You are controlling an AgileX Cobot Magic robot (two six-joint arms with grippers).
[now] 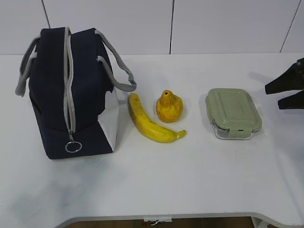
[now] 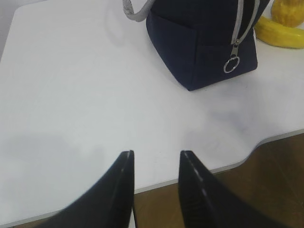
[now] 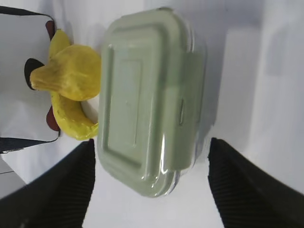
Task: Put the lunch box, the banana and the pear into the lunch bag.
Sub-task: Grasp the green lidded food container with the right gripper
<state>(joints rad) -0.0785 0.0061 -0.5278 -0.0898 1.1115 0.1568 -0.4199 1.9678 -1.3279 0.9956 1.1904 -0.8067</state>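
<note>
Right wrist view: right gripper jaws spread wide, still short of the lunch box, holding nothing. Left gripper jaws partly apart, empty above counter. Lunch bag, banana, pear in a row.

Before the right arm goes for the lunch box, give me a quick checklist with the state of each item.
1. Right gripper jaws wide, empty: ok.
2. Jaws flank the lunch box: not yet, still short of it.
3. Green lid seated on the box: ok.
4. Pear and banana stand apart from the box: ok.
5. Lunch bag zipper open for loading: ok.
6. Left gripper empty, away from the bag: ok.
</note>
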